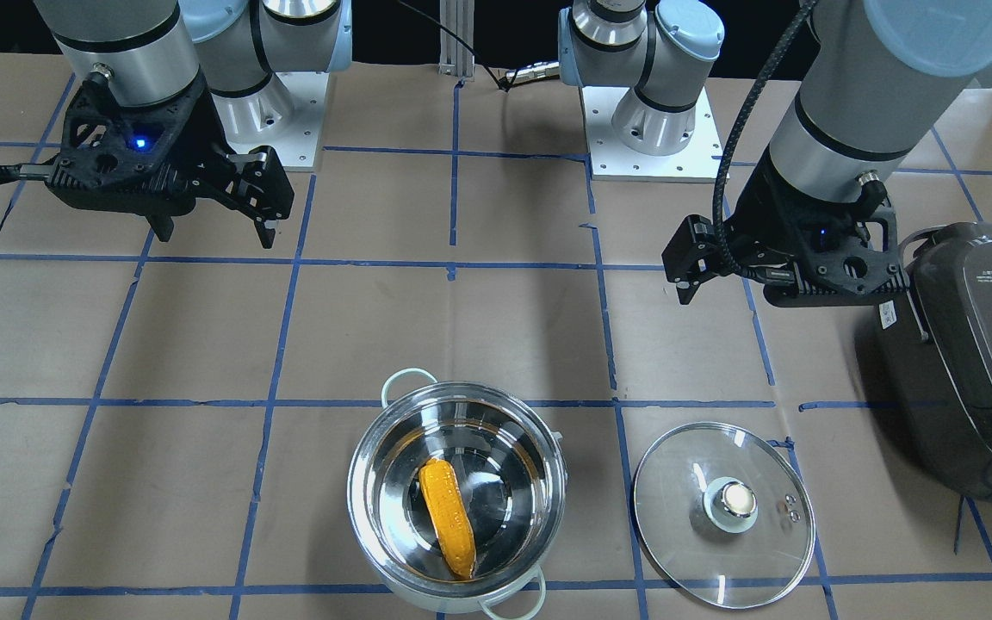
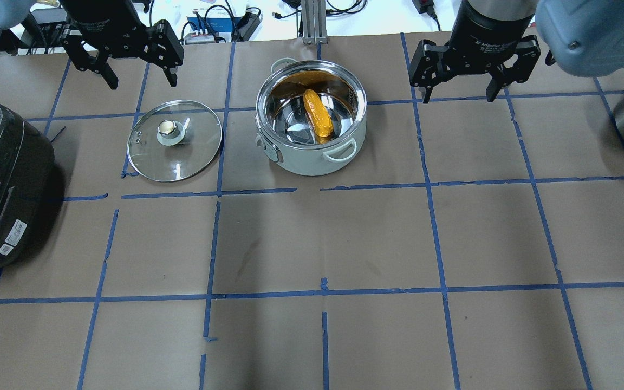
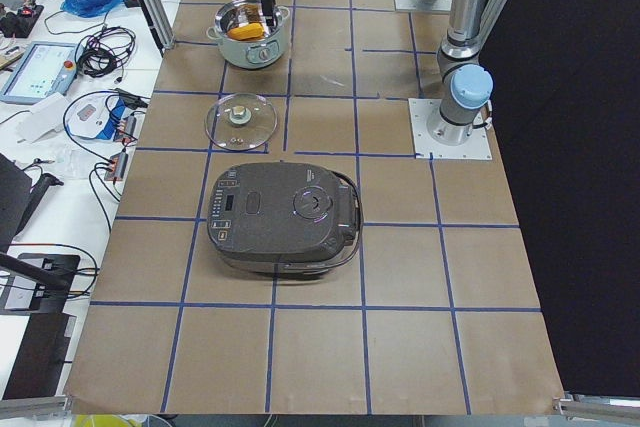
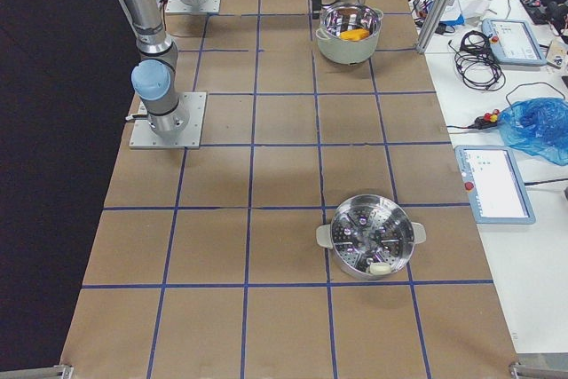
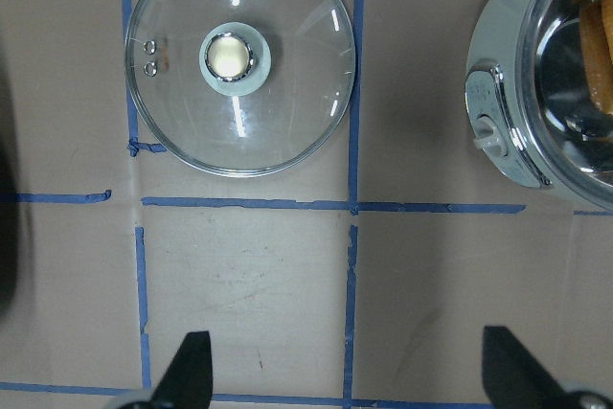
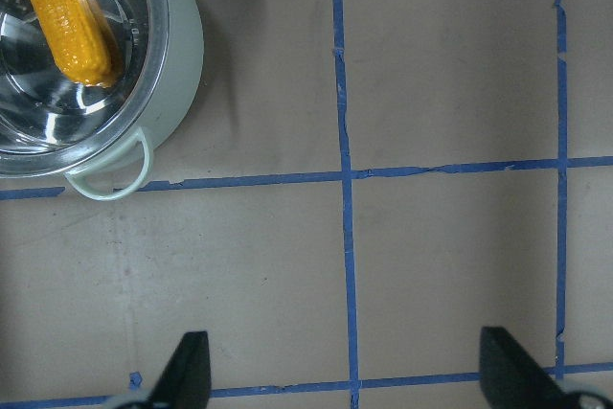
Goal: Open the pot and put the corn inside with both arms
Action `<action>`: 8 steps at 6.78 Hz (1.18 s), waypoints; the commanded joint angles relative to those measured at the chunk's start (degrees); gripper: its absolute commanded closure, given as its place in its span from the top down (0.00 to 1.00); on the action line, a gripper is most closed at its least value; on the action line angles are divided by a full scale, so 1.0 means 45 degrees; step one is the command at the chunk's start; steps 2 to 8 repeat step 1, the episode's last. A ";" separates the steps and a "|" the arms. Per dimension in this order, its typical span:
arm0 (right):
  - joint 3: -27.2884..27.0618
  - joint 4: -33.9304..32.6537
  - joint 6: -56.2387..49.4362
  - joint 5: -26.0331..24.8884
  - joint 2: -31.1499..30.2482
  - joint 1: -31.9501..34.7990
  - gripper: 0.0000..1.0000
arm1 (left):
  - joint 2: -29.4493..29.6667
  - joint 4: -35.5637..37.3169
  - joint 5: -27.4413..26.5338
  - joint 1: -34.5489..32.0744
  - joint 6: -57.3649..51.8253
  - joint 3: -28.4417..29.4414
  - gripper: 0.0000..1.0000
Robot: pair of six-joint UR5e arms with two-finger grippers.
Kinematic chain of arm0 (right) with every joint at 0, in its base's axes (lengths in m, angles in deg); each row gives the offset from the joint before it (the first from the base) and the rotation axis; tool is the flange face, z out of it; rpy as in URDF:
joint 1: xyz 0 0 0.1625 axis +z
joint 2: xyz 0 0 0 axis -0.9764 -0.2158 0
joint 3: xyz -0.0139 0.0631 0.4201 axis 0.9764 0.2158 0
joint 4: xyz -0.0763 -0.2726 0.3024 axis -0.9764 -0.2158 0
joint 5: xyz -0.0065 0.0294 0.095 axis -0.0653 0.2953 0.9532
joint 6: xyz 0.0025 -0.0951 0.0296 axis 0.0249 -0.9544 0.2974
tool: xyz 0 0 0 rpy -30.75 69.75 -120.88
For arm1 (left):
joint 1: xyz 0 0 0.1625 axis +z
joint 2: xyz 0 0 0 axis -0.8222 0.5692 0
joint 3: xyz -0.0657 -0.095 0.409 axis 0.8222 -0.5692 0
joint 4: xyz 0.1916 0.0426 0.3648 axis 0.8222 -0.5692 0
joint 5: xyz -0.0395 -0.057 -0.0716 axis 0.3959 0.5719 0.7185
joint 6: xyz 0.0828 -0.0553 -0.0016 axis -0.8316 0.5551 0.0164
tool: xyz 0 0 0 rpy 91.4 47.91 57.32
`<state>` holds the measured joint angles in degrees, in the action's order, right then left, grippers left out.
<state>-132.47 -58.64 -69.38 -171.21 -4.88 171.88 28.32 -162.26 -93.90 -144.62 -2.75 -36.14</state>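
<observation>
Task status: judged complete. The pot [image 1: 393,499] stands uncovered on the surface [image 1: 203,344], and the corn [image 1: 448,515] lies inside on its base. The lid [image 1: 685,525] lies flat just beside the pot. Farther back, the left tool [image 2: 142,81] and right tool [image 2: 458,97] hang spread and empty, well apart from the corn

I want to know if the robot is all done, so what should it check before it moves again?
1. Lid off the pot, lying flat on the table: ok.
2. Corn inside the pot: ok.
3. Left pincer open and empty: ok.
4. Right pincer open and empty: ok.
5. Both pincers apart from pot and lid: ok.
</observation>
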 commanded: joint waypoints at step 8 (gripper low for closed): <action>-0.0062 0.0000 -0.0030 0.0039 0.0000 0.0032 1.00 | 0.0004 0.0024 0.0019 0.0003 -0.0185 0.0000 1.00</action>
